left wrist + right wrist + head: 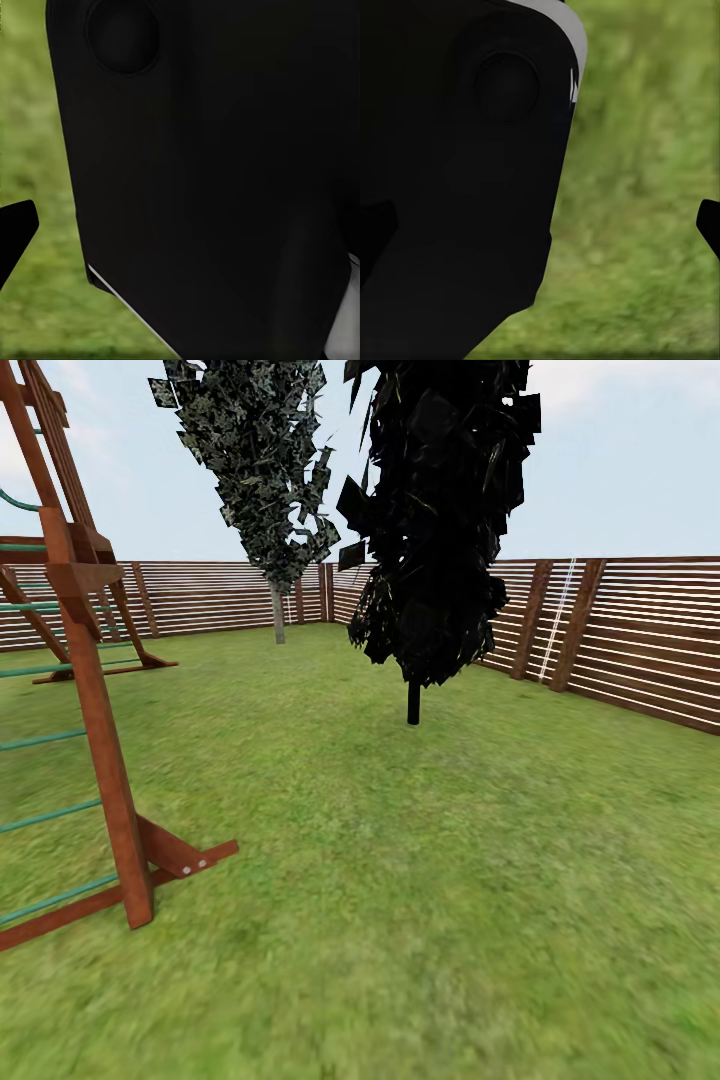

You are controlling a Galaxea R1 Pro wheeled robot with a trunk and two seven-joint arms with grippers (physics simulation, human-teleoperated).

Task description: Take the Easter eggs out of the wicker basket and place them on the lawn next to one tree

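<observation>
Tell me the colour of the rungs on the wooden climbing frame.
Teal green rungs on the reddish-brown wooden climbing frame; clearest in the head view.

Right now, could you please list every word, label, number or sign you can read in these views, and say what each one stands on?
No readable text in any view.
White mark on the black robot body in the right wrist view, near its pale edge: too small and blurred to read.
Wooden climbing frame, slat fence, the dark trees and the lawn: no lettering or signs.
</observation>
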